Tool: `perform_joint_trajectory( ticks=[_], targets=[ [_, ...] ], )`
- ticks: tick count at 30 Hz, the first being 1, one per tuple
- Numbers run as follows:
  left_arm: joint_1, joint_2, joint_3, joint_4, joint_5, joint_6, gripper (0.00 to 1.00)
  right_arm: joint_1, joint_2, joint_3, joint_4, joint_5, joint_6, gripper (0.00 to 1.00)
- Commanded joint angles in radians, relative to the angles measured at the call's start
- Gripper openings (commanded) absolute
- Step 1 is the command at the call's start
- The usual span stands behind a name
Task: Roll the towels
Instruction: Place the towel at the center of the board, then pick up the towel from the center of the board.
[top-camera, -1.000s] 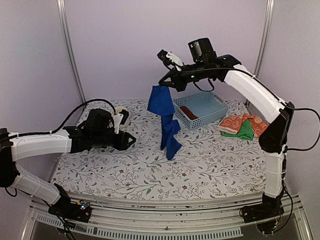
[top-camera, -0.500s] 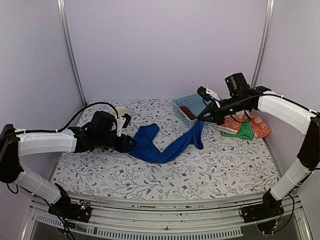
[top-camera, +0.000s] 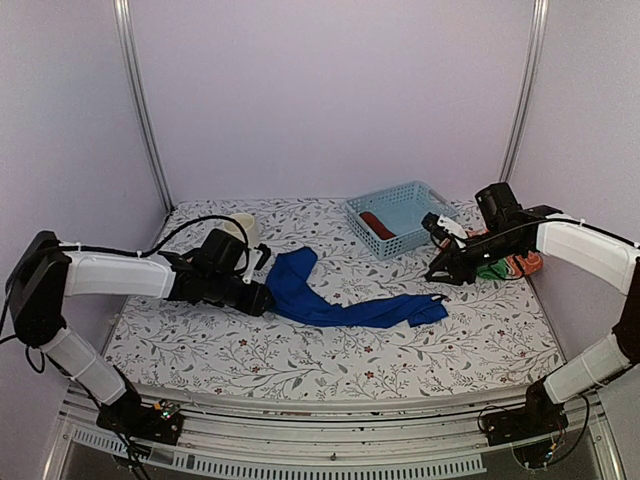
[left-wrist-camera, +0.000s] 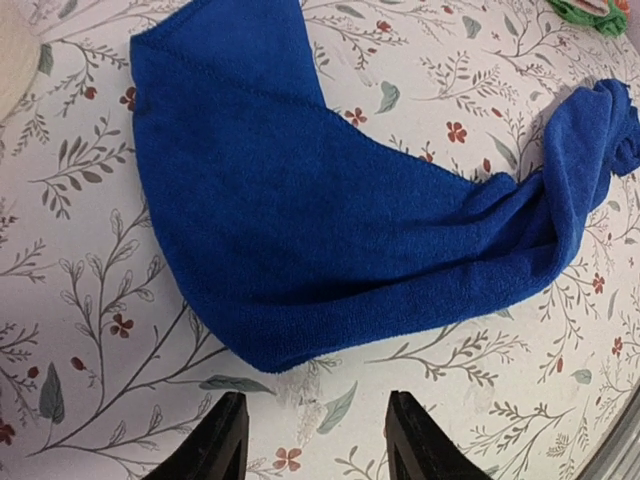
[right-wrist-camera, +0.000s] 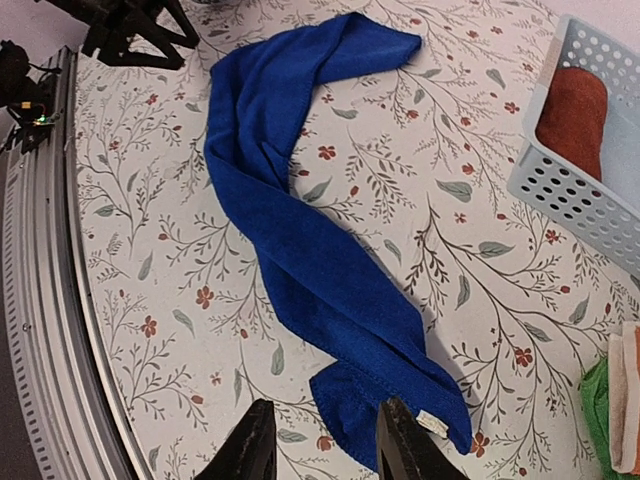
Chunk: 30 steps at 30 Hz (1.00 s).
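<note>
The royal-blue towel (top-camera: 345, 303) lies loose and unrolled on the flowered tablecloth (top-camera: 300, 352), stretched as one twisted band between the two arms, with its wide end near the left gripper (top-camera: 258, 297) and its narrow end near the right gripper (top-camera: 447, 272). At this narrow end there is one small white tag (right-wrist-camera: 432, 424), but no writing on it can be read. One rust-brown towel (top-camera: 378, 224) lies in the pale blue lattice basket (top-camera: 425, 193), and its wall hides the lower part. One green towel (right-wrist-camera: 600, 420) and the orange patterned cloth (top-camera: 527, 263) are half covered by the right arm, so the number of orange ones cannot be counted. Both grippers are empty, with the fingers standing apart above the cloth. A cream round thing (top-camera: 241, 226) is mostly hidden behind the left arm.
</note>
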Motion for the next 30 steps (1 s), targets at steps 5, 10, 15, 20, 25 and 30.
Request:
perform_joint_trajectory(
  ticks=[5, 10, 15, 20, 25, 30],
  targets=[
    [0.106, 0.204, 0.281, -0.046, -0.082, -0.043, 0.47, 0.002, 0.209, 0.081, 0.044, 0.275, 0.107, 0.38],
    [0.155, 0.358, 0.457, -0.048, -0.08, -0.063, 0.45, -0.014, 0.275, 0.095, 0.05, 0.384, 0.136, 0.42],
    [0.184, 0.533, 0.652, -0.086, -0.07, -0.059, 0.44, -0.046, 0.338, 0.112, 0.044, 0.378, 0.149, 0.44],
    [0.213, 0.667, 0.768, -0.127, -0.048, -0.064, 0.43, -0.074, 0.413, 0.147, -0.007, 0.326, 0.164, 0.48],
    [0.215, 0.711, 0.783, -0.123, 0.0, -0.072, 0.4, -0.109, 0.401, 0.147, -0.057, 0.277, 0.169, 0.5],
    [0.215, 0.725, 0.771, -0.111, 0.041, -0.072, 0.37, -0.155, 0.325, 0.139, -0.083, 0.291, 0.124, 0.5]
  ],
)
